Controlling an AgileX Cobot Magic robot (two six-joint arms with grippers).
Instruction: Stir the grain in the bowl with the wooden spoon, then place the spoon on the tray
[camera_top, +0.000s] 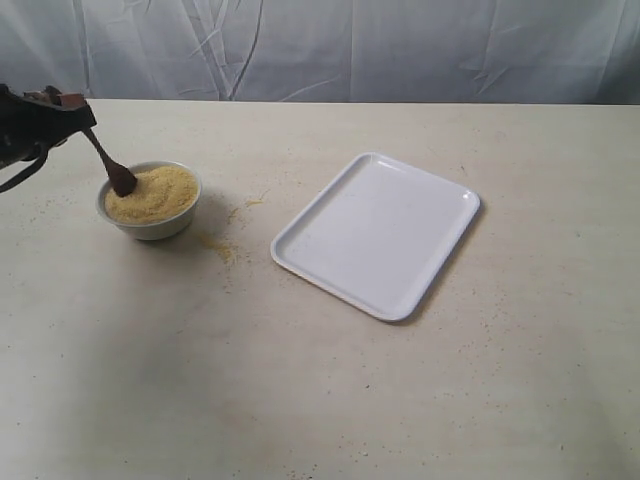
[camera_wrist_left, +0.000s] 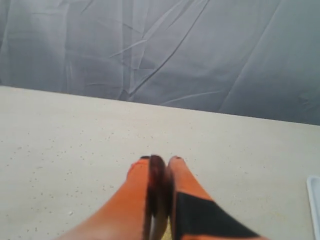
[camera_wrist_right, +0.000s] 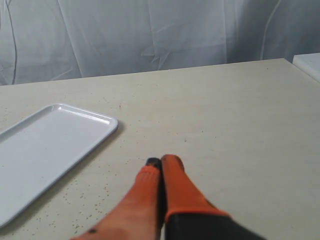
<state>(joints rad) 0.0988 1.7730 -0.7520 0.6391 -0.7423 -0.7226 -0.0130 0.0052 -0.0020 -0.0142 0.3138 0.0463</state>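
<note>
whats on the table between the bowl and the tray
Only spilled grain: a loose yellow scatter between the bowl and the tray, nearer the bowl. Nothing else lies there. The exterior view shows it.

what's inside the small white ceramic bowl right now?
Fine yellow-tan grain heaped to about the rim of the bowl, with the scoop of the dark wooden spoon dug in. The scoop's tip and the bowl floor are covered.

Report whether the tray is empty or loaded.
Empty: the tray shows bare white surface; the wooden spoon is in the bowl, scoop in the grain.
</note>
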